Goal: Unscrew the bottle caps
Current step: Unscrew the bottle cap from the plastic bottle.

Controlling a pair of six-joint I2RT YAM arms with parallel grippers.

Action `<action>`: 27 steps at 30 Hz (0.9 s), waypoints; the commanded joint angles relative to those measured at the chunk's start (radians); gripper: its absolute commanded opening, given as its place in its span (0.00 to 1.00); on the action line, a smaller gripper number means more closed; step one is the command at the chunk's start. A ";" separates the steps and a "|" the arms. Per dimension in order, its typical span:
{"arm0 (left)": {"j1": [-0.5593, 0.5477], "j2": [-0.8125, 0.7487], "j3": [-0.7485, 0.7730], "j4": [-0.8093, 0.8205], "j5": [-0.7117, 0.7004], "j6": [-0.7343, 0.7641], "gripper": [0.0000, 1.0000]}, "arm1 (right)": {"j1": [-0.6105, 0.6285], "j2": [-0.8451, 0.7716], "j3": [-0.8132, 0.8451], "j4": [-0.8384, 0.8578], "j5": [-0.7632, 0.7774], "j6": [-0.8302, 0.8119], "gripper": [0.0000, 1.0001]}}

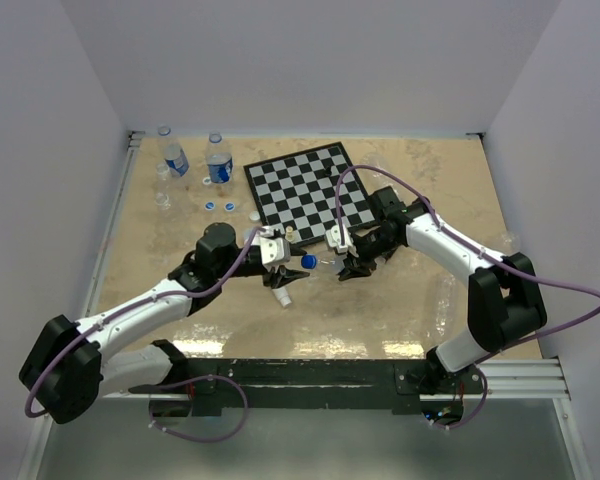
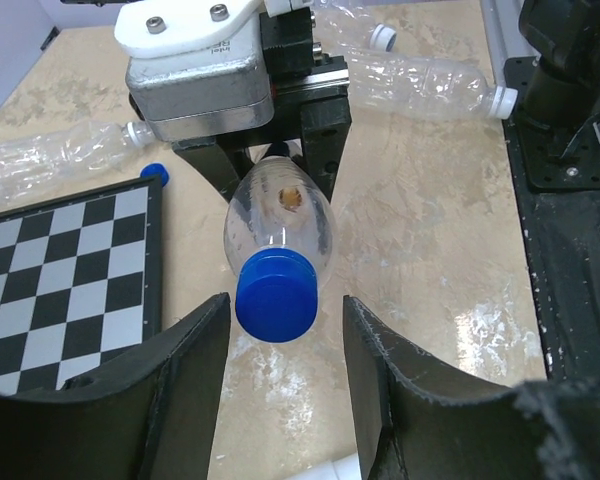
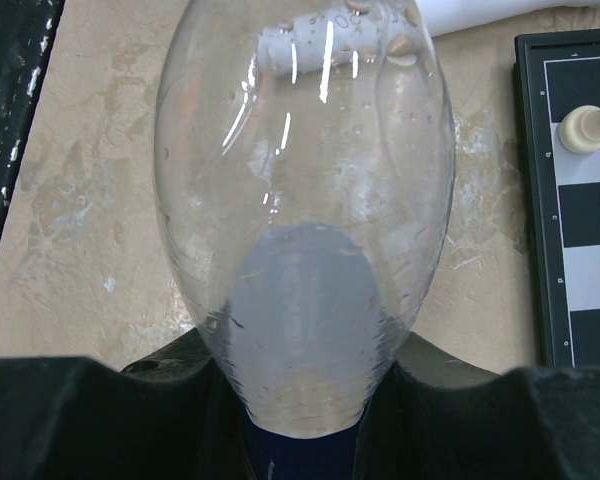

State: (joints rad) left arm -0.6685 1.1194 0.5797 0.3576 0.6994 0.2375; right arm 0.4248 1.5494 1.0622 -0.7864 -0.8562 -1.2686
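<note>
My right gripper (image 1: pixel 346 262) is shut on a clear bottle (image 1: pixel 325 263) and holds it lying level above the table. In the right wrist view the bottle (image 3: pixel 305 200) fills the frame, its base clamped in my gripper (image 3: pixel 305 425). Its blue cap (image 1: pixel 308 261) points at my left gripper (image 1: pixel 283 262). In the left wrist view the cap (image 2: pixel 276 293) sits just in front of my open left gripper (image 2: pixel 285 335), one finger on each side and neither touching it.
A chessboard (image 1: pixel 308 185) lies behind the grippers, a pale chess piece (image 3: pixel 585 125) at its edge. Two labelled bottles (image 1: pixel 218 158) and a small one (image 1: pixel 163 185) stand at the back left, loose caps (image 1: pixel 219 206) beside them. Capless clear bottles (image 2: pixel 420 85) lie on the table.
</note>
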 commanded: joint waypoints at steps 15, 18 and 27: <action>0.003 0.036 0.097 0.046 0.031 -0.200 0.00 | 0.000 0.001 0.035 -0.004 -0.033 -0.014 0.08; 0.003 0.016 0.121 0.014 -0.093 -0.434 0.00 | 0.002 0.001 0.035 -0.001 -0.032 -0.008 0.08; 0.003 0.083 0.354 -0.448 -0.414 -1.064 0.00 | 0.002 0.000 0.027 0.082 -0.023 0.100 0.06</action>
State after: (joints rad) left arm -0.6731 1.1732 0.8139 0.0101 0.4271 -0.5159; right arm 0.4175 1.5494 1.0710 -0.7322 -0.8829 -1.2095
